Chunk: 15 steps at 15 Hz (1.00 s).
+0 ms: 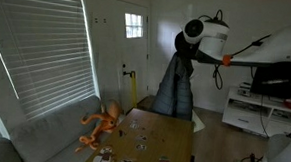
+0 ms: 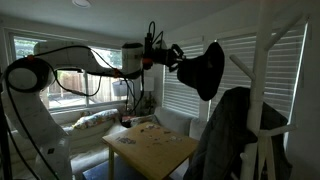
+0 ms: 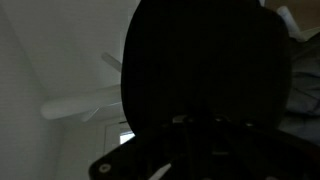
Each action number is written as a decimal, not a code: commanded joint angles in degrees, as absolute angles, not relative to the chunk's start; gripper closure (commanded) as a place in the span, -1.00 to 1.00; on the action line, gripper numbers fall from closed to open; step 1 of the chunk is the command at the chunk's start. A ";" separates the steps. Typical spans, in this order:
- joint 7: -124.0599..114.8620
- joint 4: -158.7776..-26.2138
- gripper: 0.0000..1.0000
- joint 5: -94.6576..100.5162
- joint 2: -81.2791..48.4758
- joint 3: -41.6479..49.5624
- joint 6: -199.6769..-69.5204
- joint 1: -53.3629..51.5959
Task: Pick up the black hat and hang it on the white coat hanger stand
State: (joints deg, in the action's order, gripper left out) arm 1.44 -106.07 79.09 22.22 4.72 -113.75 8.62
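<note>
My gripper (image 2: 178,57) is shut on the black hat (image 2: 205,68) and holds it high in the air, brim facing sideways. The hat sits just beside the white coat hanger stand (image 2: 262,75), close to one of its upward pegs (image 2: 240,66). It does not rest on a peg. A long dark jacket (image 2: 225,130) hangs on the stand below the hat. In an exterior view the hat (image 1: 182,43) is right above the jacket (image 1: 173,87), which hides the stand. In the wrist view the hat (image 3: 200,70) fills most of the picture, with white pegs (image 3: 85,102) to its left.
A wooden table (image 2: 150,148) with small objects stands below, also seen in an exterior view (image 1: 173,133). An orange plush toy (image 1: 101,124) lies on a grey sofa (image 1: 53,131). Window blinds (image 1: 37,45) and a white door (image 1: 135,50) stand behind.
</note>
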 commanded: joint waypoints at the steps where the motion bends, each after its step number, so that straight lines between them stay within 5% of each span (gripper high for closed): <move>1: 3.13 -102.25 0.97 81.34 21.60 6.83 -118.59 7.38; 15: 0.97 -99.91 0.97 81.31 20.54 6.49 -118.15 7.74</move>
State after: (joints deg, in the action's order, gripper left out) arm 1.68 -103.21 79.81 21.78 5.85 -117.65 8.23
